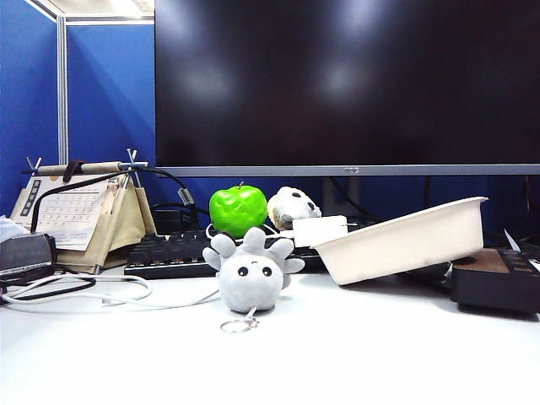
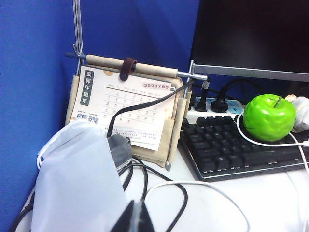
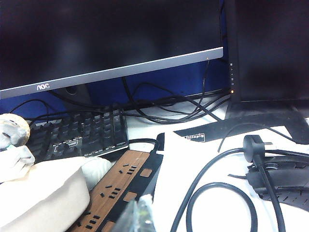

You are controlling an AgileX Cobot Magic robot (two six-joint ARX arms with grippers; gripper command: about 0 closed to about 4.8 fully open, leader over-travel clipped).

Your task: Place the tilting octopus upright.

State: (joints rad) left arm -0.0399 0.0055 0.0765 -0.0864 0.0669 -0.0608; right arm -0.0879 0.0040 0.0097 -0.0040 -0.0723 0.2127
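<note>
The octopus [image 1: 251, 275], a light-grey plush with black bead eyes, lies on the white table in the exterior view with its stubby tentacles pointing up and its head down. Its silver keyring [image 1: 237, 325] rests on the table in front of it. Neither wrist view shows the octopus, and neither gripper appears in the exterior view. In the left wrist view my left gripper [image 2: 136, 218] has its black fingertips pressed together, empty, above cables. My right gripper [image 3: 140, 215] shows clear fingertips closed together beside a wooden-topped power strip [image 3: 119, 186], holding nothing.
Behind the octopus are a green apple [image 1: 238, 209], a white-and-grey plush [image 1: 293, 205] and a black keyboard [image 1: 167, 252]. A tilted white tray [image 1: 405, 240] sits at the right, a desk calendar [image 1: 80, 211] and loose cables [image 1: 84, 291] at the left. A monitor [image 1: 346, 80] fills the back.
</note>
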